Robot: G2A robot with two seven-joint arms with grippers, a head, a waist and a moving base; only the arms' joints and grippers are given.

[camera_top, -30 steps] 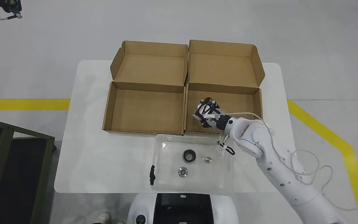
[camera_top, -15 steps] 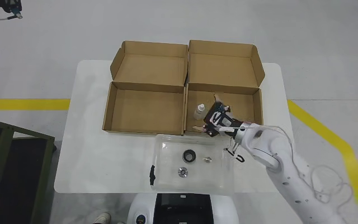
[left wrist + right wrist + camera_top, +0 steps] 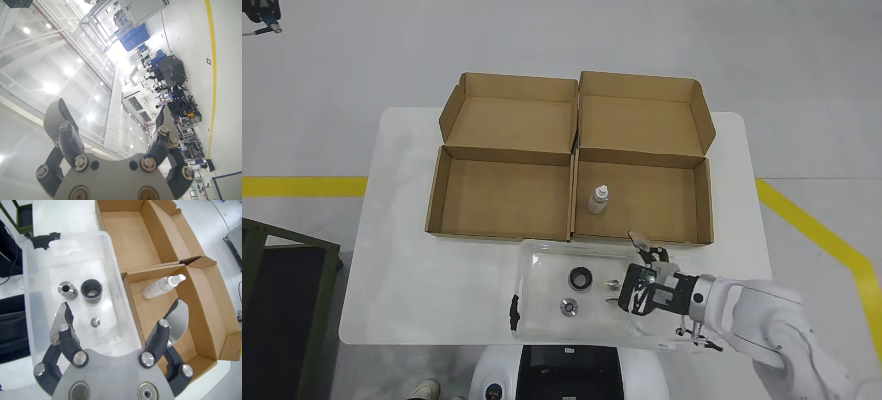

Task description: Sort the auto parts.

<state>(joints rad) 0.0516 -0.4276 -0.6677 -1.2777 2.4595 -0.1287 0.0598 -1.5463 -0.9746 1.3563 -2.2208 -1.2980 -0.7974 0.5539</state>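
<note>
Top view — dark ring [image 3: 581, 278], perhaps rubber

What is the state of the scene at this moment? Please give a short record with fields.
right gripper: open, above the clear bin's side next to the right box
left gripper: open, aimed up toward the ceiling
clear bin: holds a dark ring, a slotted metal sleeve and a small metal cone
right box: holds a spray bottle, standing on its floor
</note>
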